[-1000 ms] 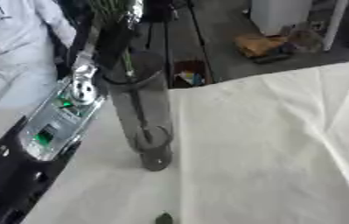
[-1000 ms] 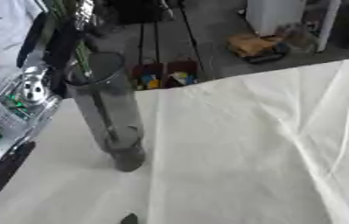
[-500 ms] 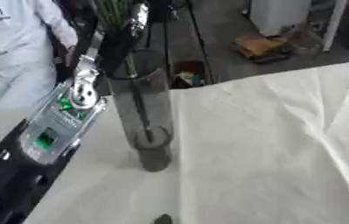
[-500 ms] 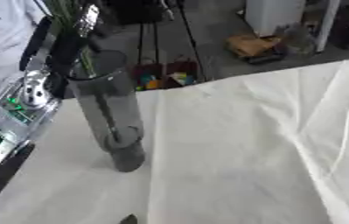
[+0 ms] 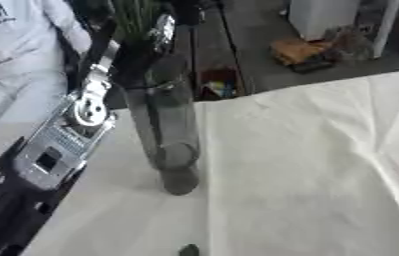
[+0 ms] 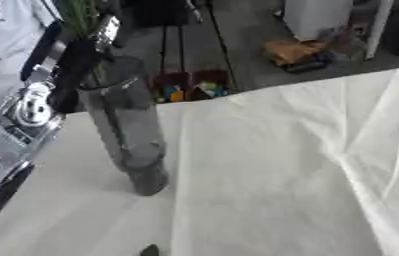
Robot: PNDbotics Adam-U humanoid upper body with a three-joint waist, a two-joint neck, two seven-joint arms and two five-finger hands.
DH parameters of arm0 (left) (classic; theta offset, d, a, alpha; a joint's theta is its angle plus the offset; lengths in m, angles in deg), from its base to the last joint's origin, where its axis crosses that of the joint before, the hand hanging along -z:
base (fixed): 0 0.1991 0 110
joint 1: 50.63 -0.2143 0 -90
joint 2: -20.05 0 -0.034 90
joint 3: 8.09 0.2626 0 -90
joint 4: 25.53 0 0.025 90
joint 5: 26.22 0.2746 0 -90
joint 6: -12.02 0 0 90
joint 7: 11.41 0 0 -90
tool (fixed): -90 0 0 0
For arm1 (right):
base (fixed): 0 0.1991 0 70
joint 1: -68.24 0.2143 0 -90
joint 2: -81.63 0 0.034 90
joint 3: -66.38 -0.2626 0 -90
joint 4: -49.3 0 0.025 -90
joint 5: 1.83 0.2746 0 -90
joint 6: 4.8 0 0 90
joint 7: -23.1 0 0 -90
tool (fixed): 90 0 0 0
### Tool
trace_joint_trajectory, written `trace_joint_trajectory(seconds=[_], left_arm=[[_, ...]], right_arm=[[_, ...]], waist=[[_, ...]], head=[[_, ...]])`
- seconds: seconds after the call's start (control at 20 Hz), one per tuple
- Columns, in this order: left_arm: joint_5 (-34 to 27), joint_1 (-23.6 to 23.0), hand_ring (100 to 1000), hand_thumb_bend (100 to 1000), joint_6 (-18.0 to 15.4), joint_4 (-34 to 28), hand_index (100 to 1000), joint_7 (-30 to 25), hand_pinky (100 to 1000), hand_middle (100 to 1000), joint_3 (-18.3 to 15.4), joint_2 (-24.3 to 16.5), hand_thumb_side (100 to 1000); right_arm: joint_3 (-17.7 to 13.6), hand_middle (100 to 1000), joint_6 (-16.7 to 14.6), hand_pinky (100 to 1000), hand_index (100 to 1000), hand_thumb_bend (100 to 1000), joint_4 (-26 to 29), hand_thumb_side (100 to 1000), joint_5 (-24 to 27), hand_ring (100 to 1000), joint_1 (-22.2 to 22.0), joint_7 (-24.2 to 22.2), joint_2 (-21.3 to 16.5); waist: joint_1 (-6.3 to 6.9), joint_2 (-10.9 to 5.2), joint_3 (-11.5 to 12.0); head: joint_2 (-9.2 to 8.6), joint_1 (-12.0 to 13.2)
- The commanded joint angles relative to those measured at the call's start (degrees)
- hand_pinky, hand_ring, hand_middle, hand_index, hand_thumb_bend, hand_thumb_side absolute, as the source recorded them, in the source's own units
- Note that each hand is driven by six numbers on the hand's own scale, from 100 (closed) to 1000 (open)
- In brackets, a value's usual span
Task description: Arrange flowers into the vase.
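here the tall smoky glass vase point(image 5: 169, 130) stands upright on the desk point(image 5: 307, 175), which is covered with a creased white cloth, in the left part of the view. its dark heavy base sits on the cloth and its open mouth is near the far edge of the desk. the left arm point(image 5: 58, 145) comes in from the lower left, black and silver, and passes just beside the vase on its left side. the left hand point(image 6: 73, 75) is up at the mouth of the vase, and green stems point(image 6: 82, 15) rise above it; the fingers are dark and blurred, so i cannot tell if they are closed on the stems or not. whether the stems already reach inside the glass is also not clear. a small dark green bit point(image 5: 188, 249) lies on the cloth near the lower edge. the right hand does not show.
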Motion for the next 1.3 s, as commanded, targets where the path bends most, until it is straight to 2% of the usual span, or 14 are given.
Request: trace_joint_trajectory(seconds=[0.05, 0.55, 1.0, 1.3], left_arm=[[0.3, 0.9, 620, 100, 0.3, -1.3, 705, -0.4, 552, 841, -1.0, -2.3, 826], [-0.1, 0.6, 621, 100, 0.7, -1.9, 710, -1.0, 555, 841, -1.0, -2.7, 841], [2.1, -0.2, 643, 100, -0.5, -2.6, 784, -2.3, 574, 861, -0.6, -3.4, 999], [3.8, -0.5, 662, 100, -2.2, -3.2, 819, -3.0, 592, 874, -0.5, -4.1, 1000]], right_arm=[[-0.2, 340, 0.1, 882, 897, 100, 1.0, 921, 0.3, 796, 0.3, 0.1, -0.6], [-0.2, 339, 0.2, 883, 897, 100, 1.0, 924, 0.4, 796, 0.2, 0.2, -0.6], [-0.2, 337, 0.4, 885, 898, 100, 1.0, 922, 0.3, 797, 0.4, 0.4, -0.5], [-0.2, 336, 0.4, 885, 898, 100, 1.0, 922, 0.3, 797, 0.3, 0.4, -0.6]], waist=[[-0.54, -1.57, 0.1], [-0.59, -1.62, 0.2], [-0.44, -1.48, 0.1], [-0.46, -1.46, 0.1]], head=[[-0.26, 0.0], [-0.38, -0.1], [-0.71, -0.3], [-0.79, -0.3]])
